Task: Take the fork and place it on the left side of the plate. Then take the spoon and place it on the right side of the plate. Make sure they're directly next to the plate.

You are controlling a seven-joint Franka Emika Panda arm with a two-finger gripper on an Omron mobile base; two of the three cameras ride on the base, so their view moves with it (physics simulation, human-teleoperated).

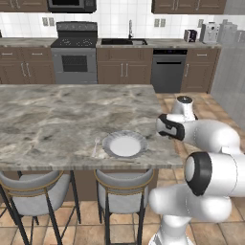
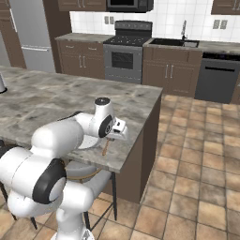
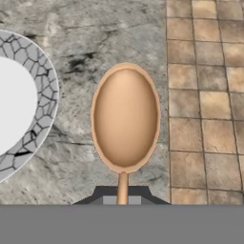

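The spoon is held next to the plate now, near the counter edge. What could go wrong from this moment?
1. The spoon hangs close to the counter edge, with floor tiles just beyond; released here, it might slide or roll off.
2. A clear strip of counter separates the spoon from the plate; set straight down, it may not end directly next to the plate.
3. The gripper grasps only the thin handle, so the bowl could swing or tip during lowering.

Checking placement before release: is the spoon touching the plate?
Apart. In the hand view, a strip of bare counter separates the spoon bowl from the plate rim.
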